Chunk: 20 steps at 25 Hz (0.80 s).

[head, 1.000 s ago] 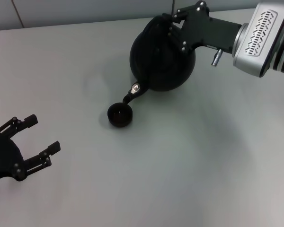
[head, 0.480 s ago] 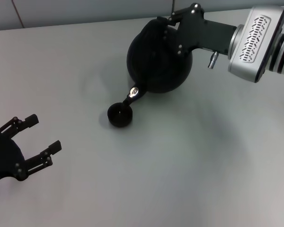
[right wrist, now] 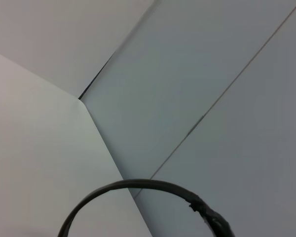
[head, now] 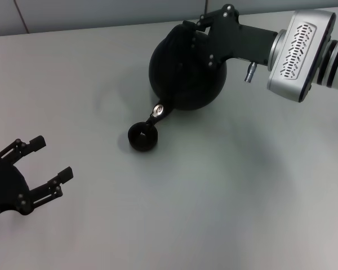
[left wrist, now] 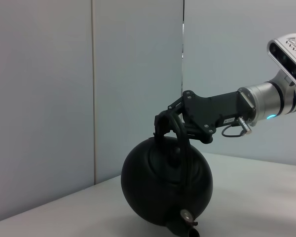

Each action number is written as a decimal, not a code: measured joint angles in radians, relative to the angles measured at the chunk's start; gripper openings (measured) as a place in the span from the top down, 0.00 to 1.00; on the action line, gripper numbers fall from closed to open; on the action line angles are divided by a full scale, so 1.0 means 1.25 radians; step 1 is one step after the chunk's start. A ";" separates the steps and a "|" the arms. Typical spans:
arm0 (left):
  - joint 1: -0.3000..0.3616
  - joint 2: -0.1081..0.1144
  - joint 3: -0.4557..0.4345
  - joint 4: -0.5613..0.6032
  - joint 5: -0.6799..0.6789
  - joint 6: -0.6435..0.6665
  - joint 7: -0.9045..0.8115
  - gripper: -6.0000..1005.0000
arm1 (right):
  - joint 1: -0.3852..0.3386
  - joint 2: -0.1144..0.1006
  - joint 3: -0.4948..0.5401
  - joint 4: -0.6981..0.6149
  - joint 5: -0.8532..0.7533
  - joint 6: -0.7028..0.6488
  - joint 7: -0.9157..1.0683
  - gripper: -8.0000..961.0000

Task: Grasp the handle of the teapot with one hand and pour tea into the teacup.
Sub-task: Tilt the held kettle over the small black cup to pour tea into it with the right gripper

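Teapot (head: 186,73) handling is all on your right gripper (head: 205,34), whose fingers are clamped on the handle (left wrist: 180,143) at the top of its arch — you can see the clamp clearly from the left wrist camera, where the black band loops up over the lid and disappears into the pincer. Holding it at the crown lets the round body hang below the wrist and swing forward, and that looks like the reason for the grip: the pot is lifted off the table (head: 225,197) and tipped so the spout (head: 158,111) angles down and toward you. From the head camera the spout's metallic tip sits just above the far rim of the teacup (head: 142,136), which stands upright on the table near the middle of the workspace, directly beneath the pour line. You appear to be in the pouring step itself; whether any tea is running, the views don't show. Watch the tilt — a heavy pot hung from a thin band could swing, and the cup is tiny. Your left gripper (head: 39,169) is parked low at the near left, fingers spread apart, holding nothing, well apart from the cup.
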 joint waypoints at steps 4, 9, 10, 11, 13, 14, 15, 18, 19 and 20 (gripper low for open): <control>-0.001 0.000 0.000 0.000 0.000 0.000 -0.002 0.16 | 0.000 0.000 0.000 0.001 0.001 0.000 -0.003 0.91; -0.001 0.000 0.000 -0.001 0.000 -0.001 -0.004 0.16 | 0.000 0.000 0.000 0.001 0.006 -0.003 -0.014 0.91; -0.001 0.000 0.000 -0.002 -0.001 -0.001 -0.004 0.16 | 0.000 0.001 0.000 0.002 0.010 -0.004 -0.023 0.91; -0.001 0.000 0.000 -0.002 -0.001 -0.001 -0.004 0.16 | 0.000 0.001 0.000 0.002 0.010 -0.004 -0.023 0.91; -0.001 0.000 0.000 -0.008 -0.001 -0.001 -0.002 0.16 | 0.000 0.001 0.000 0.002 0.012 -0.006 -0.024 0.91; -0.001 0.000 0.000 -0.009 -0.002 -0.001 -0.002 0.16 | 0.000 0.001 0.000 0.002 0.012 -0.006 -0.024 0.91; -0.001 0.000 0.000 -0.009 -0.003 -0.001 -0.002 0.16 | 0.000 0.001 0.000 0.002 0.012 -0.008 -0.027 0.91; -0.001 0.000 0.000 -0.009 -0.007 0.000 -0.002 0.16 | 0.000 0.001 0.000 0.003 0.012 -0.010 -0.036 0.91; -0.001 0.000 0.000 -0.009 -0.007 0.000 -0.002 0.16 | 0.000 0.001 0.000 0.003 0.012 -0.010 -0.036 0.91; -0.001 0.000 0.000 -0.009 -0.008 0.001 -0.002 0.16 | 0.000 0.001 0.000 0.004 0.012 -0.010 -0.039 0.91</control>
